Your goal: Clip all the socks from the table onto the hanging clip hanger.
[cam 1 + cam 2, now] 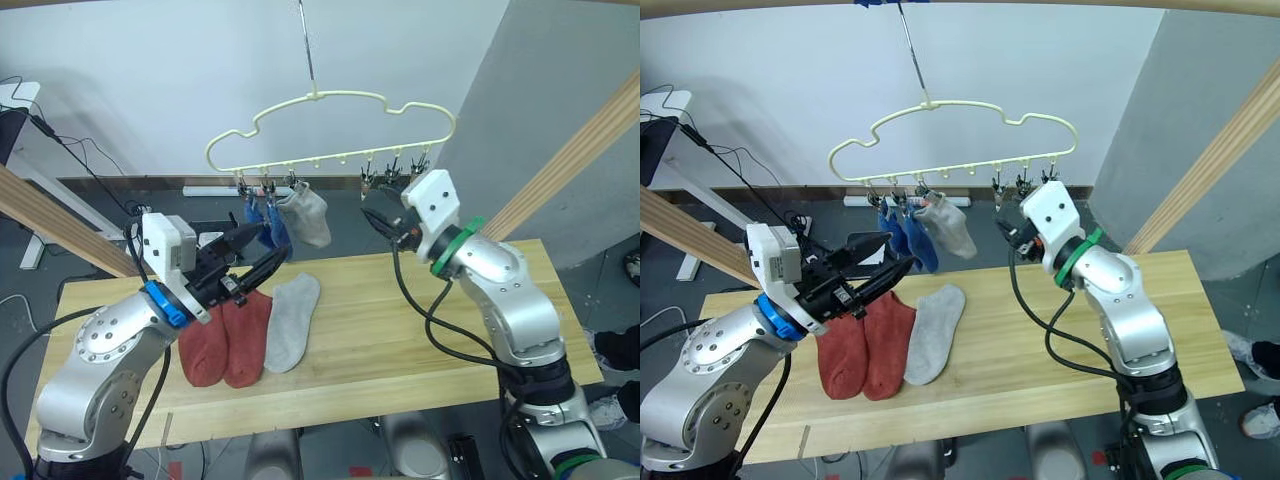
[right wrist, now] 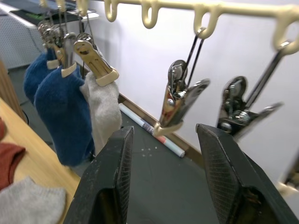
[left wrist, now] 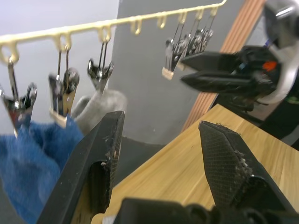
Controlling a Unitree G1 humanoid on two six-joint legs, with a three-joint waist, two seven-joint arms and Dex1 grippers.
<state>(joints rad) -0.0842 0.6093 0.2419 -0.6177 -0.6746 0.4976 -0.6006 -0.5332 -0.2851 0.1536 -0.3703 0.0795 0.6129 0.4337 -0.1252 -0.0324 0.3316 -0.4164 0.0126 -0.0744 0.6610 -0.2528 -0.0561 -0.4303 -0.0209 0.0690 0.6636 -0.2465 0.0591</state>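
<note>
The left tool [image 1: 250,262] is released, its two black fingers [image 3: 100,158] spread wide and holding nothing. It hovers above the left part of the desk [image 1: 400,330], pointing up and to the right toward the clipped socks. Just below it, on the desk, lie two rust-red socks [image 1: 225,340] side by side, and a light grey sock [image 1: 290,320] lies just to their right, touching or nearly touching the nearer red one.

The right tool [image 1: 1008,222] is also released and empty, its fingers [image 2: 114,177] apart. It is raised above the far edge of the desk, right under the right end of the clip hanger [image 1: 330,125], with two bare metal clips [image 2: 180,100] hanging just beyond the fingertips.

The pale-yellow hanger hangs by its long metal hook [image 1: 306,45] above the far side of the desk. At the left end of its row of clips, two blue socks [image 2: 58,107] hang close together, and a second light grey sock [image 1: 308,215] hangs just to their right; it seems to touch the nearer blue one, though the overlap makes that hard to judge. The clips at the right end are bare.
</note>
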